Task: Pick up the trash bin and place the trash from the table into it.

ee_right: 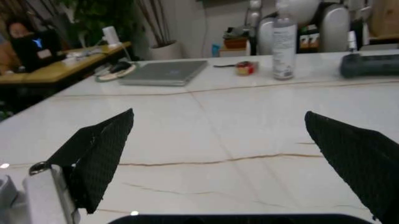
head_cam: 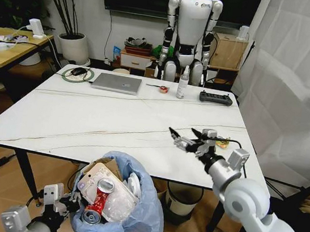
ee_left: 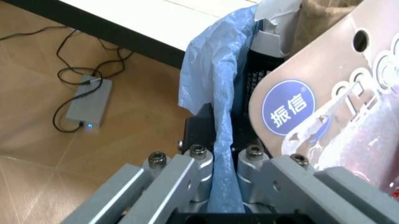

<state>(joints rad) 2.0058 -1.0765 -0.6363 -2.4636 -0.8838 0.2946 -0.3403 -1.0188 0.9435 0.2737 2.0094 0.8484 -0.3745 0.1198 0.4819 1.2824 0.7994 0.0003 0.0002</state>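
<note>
The trash bin (head_cam: 130, 216), lined with a billowing light-blue bag, hangs below the table's front edge (head_cam: 81, 155). It holds trash: a crushed red can (head_cam: 100, 197), white plastic packaging (head_cam: 113, 193) and brown cardboard (head_cam: 113, 166). My left gripper (head_cam: 69, 201) is shut on the bin's rim, with the blue bag (ee_left: 215, 93) pinched between its fingers (ee_left: 181, 182), next to a black package with white print. My right gripper (head_cam: 184, 135) hovers open over the table's right side, its black fingertips (ee_right: 100, 154) wide apart above bare marble. A yellow-green snack wrapper (head_cam: 221, 141) lies just behind it.
At the table's far edge lie a silver laptop (head_cam: 116, 82), tape roll (head_cam: 163, 88), spray bottle (head_cam: 183, 82) and black controller (head_cam: 215, 98). A black bin (head_cam: 183, 197) stands under the table. A humanoid robot (head_cam: 191, 23) stands behind; a wooden desk (head_cam: 3, 50) is at left.
</note>
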